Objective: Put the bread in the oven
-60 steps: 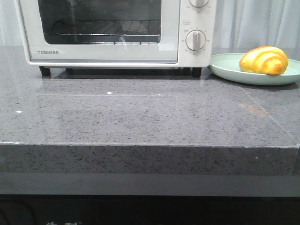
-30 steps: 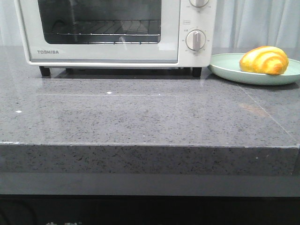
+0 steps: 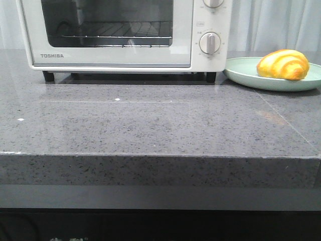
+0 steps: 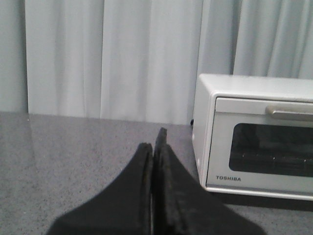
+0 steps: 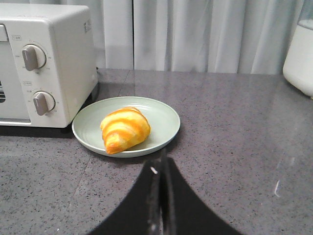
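The bread (image 3: 282,64), a glossy golden roll with cream stripes, lies on a pale green plate (image 3: 246,78) at the right of the counter; it also shows in the right wrist view (image 5: 124,129). The white Toshiba oven (image 3: 125,32) stands at the back left with its glass door closed; the left wrist view shows its front (image 4: 259,142). My left gripper (image 4: 155,142) is shut and empty, left of the oven. My right gripper (image 5: 161,164) is shut and empty, just in front of the plate (image 5: 161,122). Neither gripper shows in the front view.
The grey speckled counter (image 3: 150,125) has a front edge close to the camera. A white appliance (image 5: 301,58) stands at the counter's far right. Pale curtains (image 4: 122,58) hang behind. The oven's dials (image 5: 34,58) are on its front, at the plate side.
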`<state>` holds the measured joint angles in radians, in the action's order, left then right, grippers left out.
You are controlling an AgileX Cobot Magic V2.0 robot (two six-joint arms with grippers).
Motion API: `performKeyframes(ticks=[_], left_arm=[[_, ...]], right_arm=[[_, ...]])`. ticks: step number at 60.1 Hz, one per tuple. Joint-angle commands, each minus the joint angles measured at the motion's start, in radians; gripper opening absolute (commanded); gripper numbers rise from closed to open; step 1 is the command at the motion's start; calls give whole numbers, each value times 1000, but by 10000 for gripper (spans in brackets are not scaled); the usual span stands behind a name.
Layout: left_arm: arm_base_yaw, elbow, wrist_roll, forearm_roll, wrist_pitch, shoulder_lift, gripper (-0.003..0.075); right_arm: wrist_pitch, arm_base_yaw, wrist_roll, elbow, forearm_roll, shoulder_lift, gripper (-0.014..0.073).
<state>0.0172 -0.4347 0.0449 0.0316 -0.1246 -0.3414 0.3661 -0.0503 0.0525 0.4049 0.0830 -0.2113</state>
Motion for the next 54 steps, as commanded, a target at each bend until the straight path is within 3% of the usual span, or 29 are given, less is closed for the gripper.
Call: performKeyframes(ticks=[1,9,29,38,54], left_arm=[[-1,-92,0,0,52,-136,-20],[-51,-201,-2,2,61,-333,-20],[-378,-482,-2,7,186,-743,-20],[-428,-582,-2,7,252,-876,-20],[-457,-733,-2,7,232,-1021,-20]], right_arm=[[-59,-8,-3,73,2,-73,-57],[-70,-8,-3,93,3,-126,-57],[-77,-8,-3,93,10,-133,-57],[-77,-8,-3,93,10,-133,-57],[-75,-8,-3,93,10,-133,-57]])
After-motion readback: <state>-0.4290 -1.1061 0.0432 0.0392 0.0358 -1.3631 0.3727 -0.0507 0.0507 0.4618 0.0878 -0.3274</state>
